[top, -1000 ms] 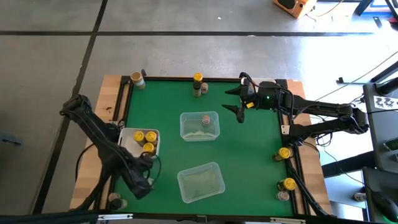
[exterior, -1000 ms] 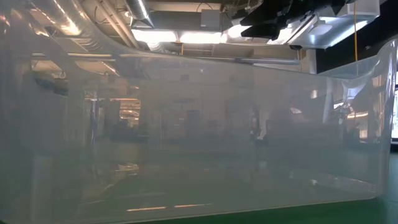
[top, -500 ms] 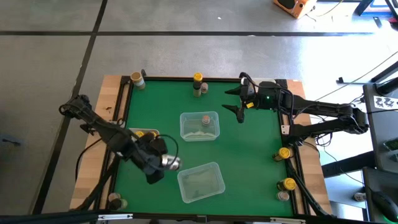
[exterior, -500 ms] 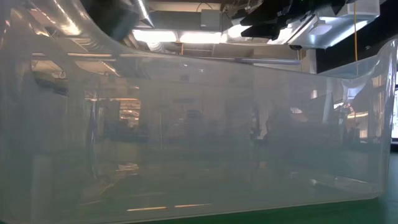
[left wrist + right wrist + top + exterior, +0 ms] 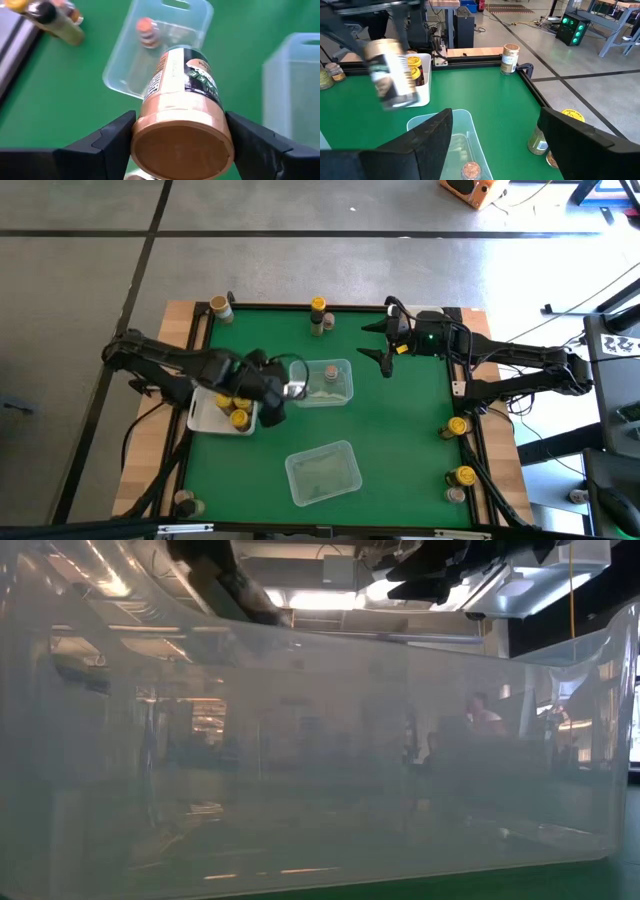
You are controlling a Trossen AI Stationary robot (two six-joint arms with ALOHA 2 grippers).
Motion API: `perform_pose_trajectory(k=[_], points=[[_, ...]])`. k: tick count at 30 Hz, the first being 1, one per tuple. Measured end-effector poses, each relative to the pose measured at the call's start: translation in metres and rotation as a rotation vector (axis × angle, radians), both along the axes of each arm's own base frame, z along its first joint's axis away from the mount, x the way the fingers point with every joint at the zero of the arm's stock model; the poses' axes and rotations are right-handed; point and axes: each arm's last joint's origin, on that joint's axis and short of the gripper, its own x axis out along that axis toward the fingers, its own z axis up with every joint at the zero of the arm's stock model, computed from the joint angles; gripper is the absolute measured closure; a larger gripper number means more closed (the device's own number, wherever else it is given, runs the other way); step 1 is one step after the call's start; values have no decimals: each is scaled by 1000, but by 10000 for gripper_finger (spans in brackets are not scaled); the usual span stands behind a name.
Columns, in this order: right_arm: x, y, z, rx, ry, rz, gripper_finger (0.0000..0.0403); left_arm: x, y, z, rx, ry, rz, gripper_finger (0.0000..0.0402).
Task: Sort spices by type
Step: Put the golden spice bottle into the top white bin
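A tan-lidded spice jar (image 5: 181,107) is held between the two dark fingers of the left gripper (image 5: 283,392), its lid end seated between the fingers and its labelled body pointing away from the wrist — the jaws are closed on it, not free. In the high view the jar is carried just above the left edge of the far clear tub (image 5: 335,383), in which a single pinkish-brown-lidded jar (image 5: 330,371) stands. Right beside the gripper, on its left, the white tray (image 5: 205,418) is seen with yellow-lidded jars (image 5: 238,418) inside. A second clear tub (image 5: 322,473) lies nearer the front edge of the green table (image 5: 400,440), well apart from the held jar. Other jars are placed around the table's border: one at the far left corner (image 5: 220,307), a pair at the middle of the far edge (image 5: 318,315), two yellow-lidded ones along the right edge (image 5: 457,425) and two at the near left corner (image 5: 186,502). The right gripper (image 5: 378,340) is held off the table near the far right corner — its fingers are spread wide with nothing between them
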Motion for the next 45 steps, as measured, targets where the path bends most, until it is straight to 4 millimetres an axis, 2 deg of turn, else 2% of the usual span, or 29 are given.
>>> perform_pose_trajectory(k=[8,16,25,33,38,45], points=[[0,0,0,0,0,0,104,8,35,2,37,-11,42,131],[0,0,1,-5,-9,0,104,10,86,0,85,1,132,131],[0,-1,1,-43,-4,-25,104,17,137,-26,86,69,74,131],[-5,-5,-9,-177,155,-162,104,34,187,-57,141,174,32,131],[-10,-5,-20,-163,283,-159,104,50,202,-66,137,203,12,131],[-14,-4,-51,-113,354,-122,104,71,211,-81,81,172,-53,131]])
